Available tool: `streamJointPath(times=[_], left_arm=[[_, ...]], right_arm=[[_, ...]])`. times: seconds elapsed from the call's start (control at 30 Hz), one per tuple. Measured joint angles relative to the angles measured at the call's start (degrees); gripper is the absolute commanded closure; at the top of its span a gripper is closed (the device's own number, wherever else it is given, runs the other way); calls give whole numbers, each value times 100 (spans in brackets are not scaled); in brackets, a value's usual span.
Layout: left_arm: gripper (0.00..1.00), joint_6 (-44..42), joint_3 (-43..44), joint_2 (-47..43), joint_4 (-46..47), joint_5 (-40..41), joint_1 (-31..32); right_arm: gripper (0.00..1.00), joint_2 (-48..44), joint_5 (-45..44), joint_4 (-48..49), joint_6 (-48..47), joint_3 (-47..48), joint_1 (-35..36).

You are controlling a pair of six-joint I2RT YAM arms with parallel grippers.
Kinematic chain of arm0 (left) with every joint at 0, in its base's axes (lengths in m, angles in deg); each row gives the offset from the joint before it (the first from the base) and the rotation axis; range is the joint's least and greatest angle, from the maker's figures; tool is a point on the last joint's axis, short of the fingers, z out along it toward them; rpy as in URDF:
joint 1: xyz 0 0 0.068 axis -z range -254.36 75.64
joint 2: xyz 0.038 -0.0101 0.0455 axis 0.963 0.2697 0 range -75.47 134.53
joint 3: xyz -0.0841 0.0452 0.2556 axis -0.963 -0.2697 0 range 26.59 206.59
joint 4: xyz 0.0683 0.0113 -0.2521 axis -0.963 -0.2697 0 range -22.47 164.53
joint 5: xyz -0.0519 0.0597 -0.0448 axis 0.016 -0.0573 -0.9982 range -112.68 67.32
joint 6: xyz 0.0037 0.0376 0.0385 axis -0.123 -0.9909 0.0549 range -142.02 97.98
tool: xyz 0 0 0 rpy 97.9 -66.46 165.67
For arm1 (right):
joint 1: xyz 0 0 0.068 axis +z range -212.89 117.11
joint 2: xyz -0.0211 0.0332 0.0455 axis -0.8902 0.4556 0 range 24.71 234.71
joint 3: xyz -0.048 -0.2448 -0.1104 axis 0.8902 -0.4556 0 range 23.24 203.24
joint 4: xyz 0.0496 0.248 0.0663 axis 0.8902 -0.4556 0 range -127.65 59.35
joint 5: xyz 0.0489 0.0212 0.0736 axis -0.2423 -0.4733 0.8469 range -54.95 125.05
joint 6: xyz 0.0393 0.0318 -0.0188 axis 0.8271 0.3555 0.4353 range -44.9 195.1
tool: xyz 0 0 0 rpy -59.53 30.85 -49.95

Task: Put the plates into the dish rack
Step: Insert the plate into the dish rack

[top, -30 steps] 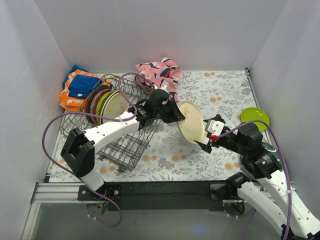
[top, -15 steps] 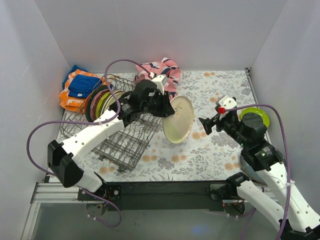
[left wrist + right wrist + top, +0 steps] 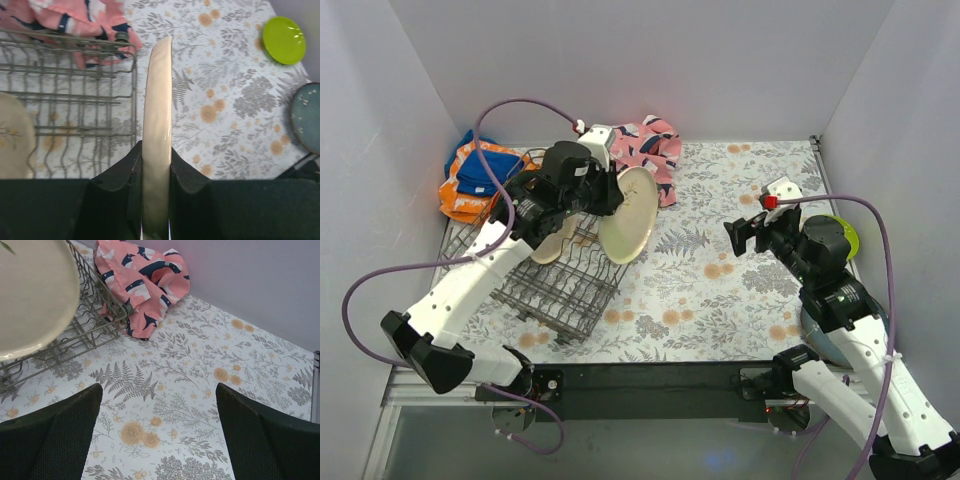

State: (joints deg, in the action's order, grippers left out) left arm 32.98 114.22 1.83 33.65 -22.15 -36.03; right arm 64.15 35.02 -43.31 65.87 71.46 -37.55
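At the right edge of the rack (image 3: 570,290), left jaws are clenching a cream plate (image 3: 628,215) upright; a second plate (image 3: 14,135) is sitting inside. Farther right, a green plate (image 3: 284,40) and a blue plate (image 3: 306,117) are waiting on the desk (image 3: 720,300); right jaws are gaping empty.

The white arms (image 3: 470,285) have black joints. The left pincer (image 3: 156,175) and right pincer (image 3: 157,390) are black. Purple cables (image 3: 510,101) loop around.
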Motion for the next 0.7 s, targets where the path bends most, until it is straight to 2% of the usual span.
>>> streamJointPath(times=[0.33,0.5,0.7], left_arm=[[100,-737,136,-485,-457,772,-354],[100,-1093,70,-588,-564,1029,-610],[100,-1547,-404,-603,-422,1080,-1196]], right_arm=[[2,389,503,83,188,-234,-852],[2,492,765,90,168,-363,-1019],[2,509,988,83,151,-570,-1123]])
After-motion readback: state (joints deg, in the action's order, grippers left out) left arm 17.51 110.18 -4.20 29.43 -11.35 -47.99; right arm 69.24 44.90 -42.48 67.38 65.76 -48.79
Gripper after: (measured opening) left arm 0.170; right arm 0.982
